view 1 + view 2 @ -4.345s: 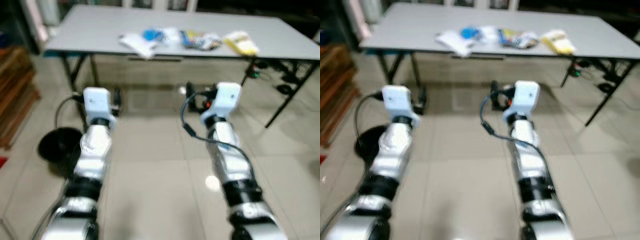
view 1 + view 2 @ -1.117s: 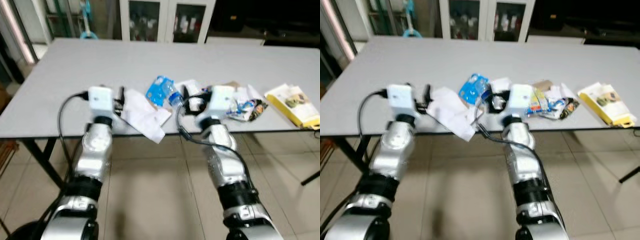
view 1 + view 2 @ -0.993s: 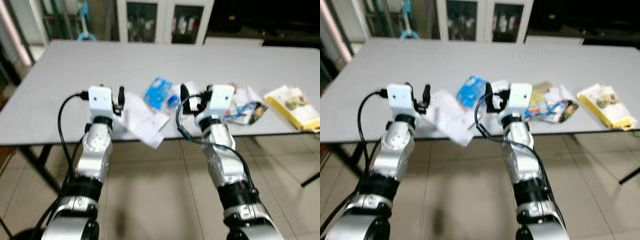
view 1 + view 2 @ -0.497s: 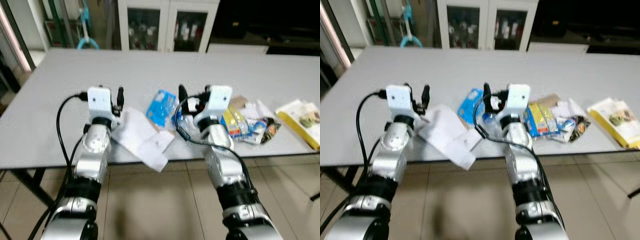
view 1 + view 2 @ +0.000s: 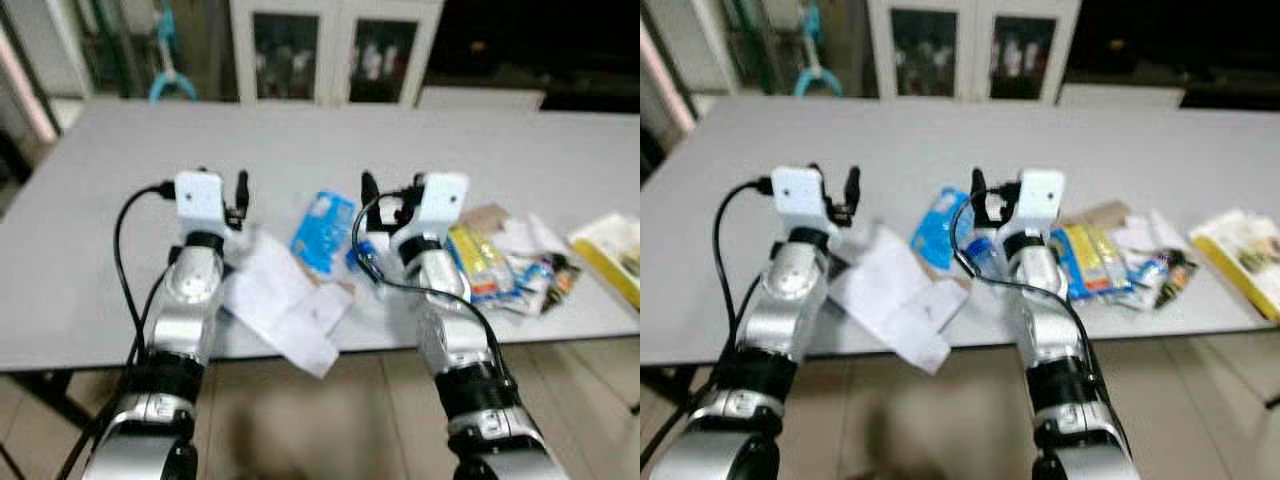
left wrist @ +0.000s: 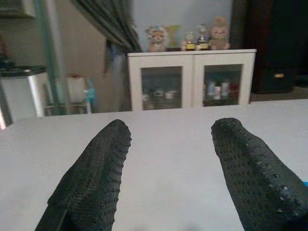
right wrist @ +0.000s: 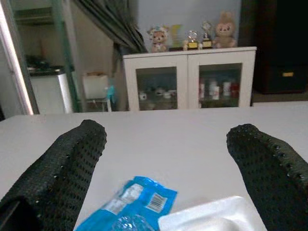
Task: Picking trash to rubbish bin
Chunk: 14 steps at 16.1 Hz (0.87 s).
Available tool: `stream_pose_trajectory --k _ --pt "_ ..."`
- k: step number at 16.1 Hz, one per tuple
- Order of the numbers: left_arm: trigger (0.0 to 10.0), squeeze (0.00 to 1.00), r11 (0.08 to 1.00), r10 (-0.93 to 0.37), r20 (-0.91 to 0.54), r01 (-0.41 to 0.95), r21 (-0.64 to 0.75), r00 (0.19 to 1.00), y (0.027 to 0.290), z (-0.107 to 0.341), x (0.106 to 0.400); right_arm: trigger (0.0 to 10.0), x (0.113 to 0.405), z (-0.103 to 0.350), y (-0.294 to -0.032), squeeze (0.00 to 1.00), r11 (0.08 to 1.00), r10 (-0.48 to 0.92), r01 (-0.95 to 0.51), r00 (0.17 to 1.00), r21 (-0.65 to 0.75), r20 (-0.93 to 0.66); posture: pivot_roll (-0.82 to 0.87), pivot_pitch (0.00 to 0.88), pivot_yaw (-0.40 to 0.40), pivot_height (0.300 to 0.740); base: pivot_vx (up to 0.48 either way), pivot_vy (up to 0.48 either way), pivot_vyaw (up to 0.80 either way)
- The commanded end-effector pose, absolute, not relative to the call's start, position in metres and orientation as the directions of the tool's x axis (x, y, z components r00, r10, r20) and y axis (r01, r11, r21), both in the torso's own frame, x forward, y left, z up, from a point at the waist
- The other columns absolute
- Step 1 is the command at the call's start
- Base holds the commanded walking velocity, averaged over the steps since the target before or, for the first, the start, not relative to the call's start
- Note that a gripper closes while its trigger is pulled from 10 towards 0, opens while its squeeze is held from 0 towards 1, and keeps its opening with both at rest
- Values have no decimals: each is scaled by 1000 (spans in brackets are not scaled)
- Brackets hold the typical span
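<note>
Grey table (image 5: 120, 190) — blue packet (image 5: 322, 232), white paper (image 5: 285, 305).

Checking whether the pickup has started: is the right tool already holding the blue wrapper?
No: the right tool is open, and the blue wrapper lies on the table below its fingers.

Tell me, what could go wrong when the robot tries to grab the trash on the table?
The white paper hangs over the table edge, so a bump from the left gripper could knock it to the floor. The blue wrapper lies flat, so the open right gripper may slide over it instead of pinching it. The wrappers lie heaped close together, so it might drag several along at once.
</note>
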<state>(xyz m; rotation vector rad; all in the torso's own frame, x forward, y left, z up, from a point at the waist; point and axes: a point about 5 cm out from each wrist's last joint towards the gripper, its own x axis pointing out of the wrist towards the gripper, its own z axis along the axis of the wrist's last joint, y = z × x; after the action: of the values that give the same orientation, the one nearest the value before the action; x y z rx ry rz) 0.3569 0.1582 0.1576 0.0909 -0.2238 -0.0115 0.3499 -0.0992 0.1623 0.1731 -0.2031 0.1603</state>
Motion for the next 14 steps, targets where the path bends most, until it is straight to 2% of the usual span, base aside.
stream_pose_trajectory --k 1,4,6,9,10,11,14 --pt "10000 0 996 -45 225 25 91 973 149 159 357 10000 351 164 -109 0 976 109 -146 971 162 214 16 24 -56 740 0 0 0" --pt "10000 0 995 -44 225 24 94 973 150 160 358 10000 352 163 -110 0 976 117 -152 970 159 212 15 23 -57 740 0 0 0" --pt "10000 0 993 -49 227 24 113 973 158 163 358 10000 352 161 -111 0 972 172 -196 968 125 184 13 25 -57 740 0 0 0" --pt "10000 0 988 -35 216 1 154 976 177 165 360 10000 344 154 -111 0 878 432 -445 895 174 112 13 31 -59 740 0 0 0" --pt "10000 0 987 -28 209 -6 160 978 182 164 359 10000 335 149 -107 0 813 558 -562 827 154 74 10 31 -59 740 0 0 0" --pt "10000 0 987 -26 205 -8 161 978 183 163 359 10000 329 142 -106 0 790 603 -603 797 107 36 11 34 -60 740 0 0 0" --pt "10000 0 988 -37 192 7 156 981 181 160 358 10000 323 141 -101 0 752 648 -646 761 134 36 8 35 -56 740 0 0 0"
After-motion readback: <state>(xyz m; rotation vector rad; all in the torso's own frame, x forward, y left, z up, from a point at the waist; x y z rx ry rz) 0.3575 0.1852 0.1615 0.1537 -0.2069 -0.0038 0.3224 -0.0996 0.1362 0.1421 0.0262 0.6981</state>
